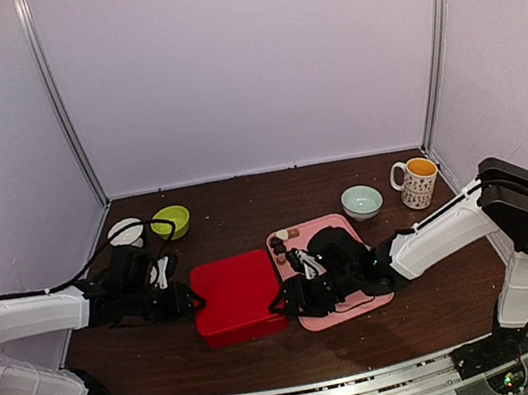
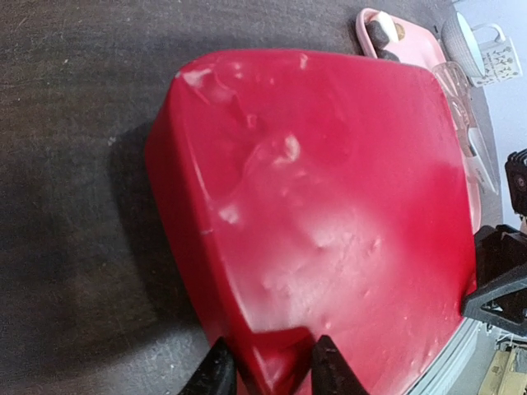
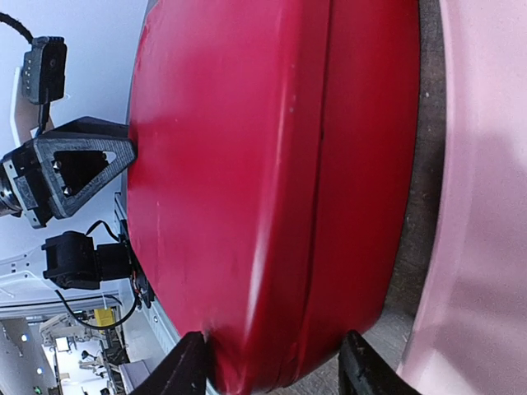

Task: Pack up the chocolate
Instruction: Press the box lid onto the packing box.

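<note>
A shut red box lies on the dark table between both arms. My left gripper is at its left edge; in the left wrist view the gripper pinches a corner of the red box. My right gripper is at the box's right side; in the right wrist view the gripper spans the box's lid and base, a finger pressed on each. A few chocolate pieces lie at the far left corner of the pink tray, also seen as chocolate in the left wrist view.
A green bowl and a white dish sit at the back left. A pale blue bowl and a patterned mug stand at the back right. Pale tongs lie on the tray. The pink tray borders the box.
</note>
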Robot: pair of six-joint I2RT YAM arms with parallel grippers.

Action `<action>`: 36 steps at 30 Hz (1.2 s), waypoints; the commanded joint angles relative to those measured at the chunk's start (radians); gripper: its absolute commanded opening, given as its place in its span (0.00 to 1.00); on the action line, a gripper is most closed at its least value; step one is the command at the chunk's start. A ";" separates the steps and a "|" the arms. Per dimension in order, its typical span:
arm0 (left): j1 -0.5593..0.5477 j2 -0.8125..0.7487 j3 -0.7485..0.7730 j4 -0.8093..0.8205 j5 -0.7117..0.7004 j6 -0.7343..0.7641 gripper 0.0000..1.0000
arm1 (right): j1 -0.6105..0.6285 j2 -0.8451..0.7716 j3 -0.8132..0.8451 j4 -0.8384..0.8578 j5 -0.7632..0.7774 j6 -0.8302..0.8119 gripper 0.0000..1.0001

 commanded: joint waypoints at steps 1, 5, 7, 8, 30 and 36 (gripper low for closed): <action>-0.022 0.061 -0.002 0.019 0.057 0.037 0.26 | 0.012 0.053 0.032 0.021 0.019 -0.008 0.48; -0.033 0.095 -0.004 0.041 0.073 0.034 0.26 | 0.013 0.071 0.037 0.030 0.012 0.004 0.42; -0.040 0.103 -0.007 0.051 0.078 0.029 0.26 | 0.014 0.074 0.032 0.030 0.015 0.009 0.37; -0.044 0.106 -0.011 0.057 0.079 0.025 0.26 | 0.013 0.075 0.027 0.033 0.014 0.011 0.34; -0.084 -0.071 0.097 -0.163 -0.104 0.136 0.55 | 0.036 -0.004 0.028 -0.032 0.047 -0.095 0.30; -0.085 -0.119 0.188 -0.263 -0.109 0.269 0.56 | 0.037 -0.103 0.018 -0.110 0.113 -0.195 0.34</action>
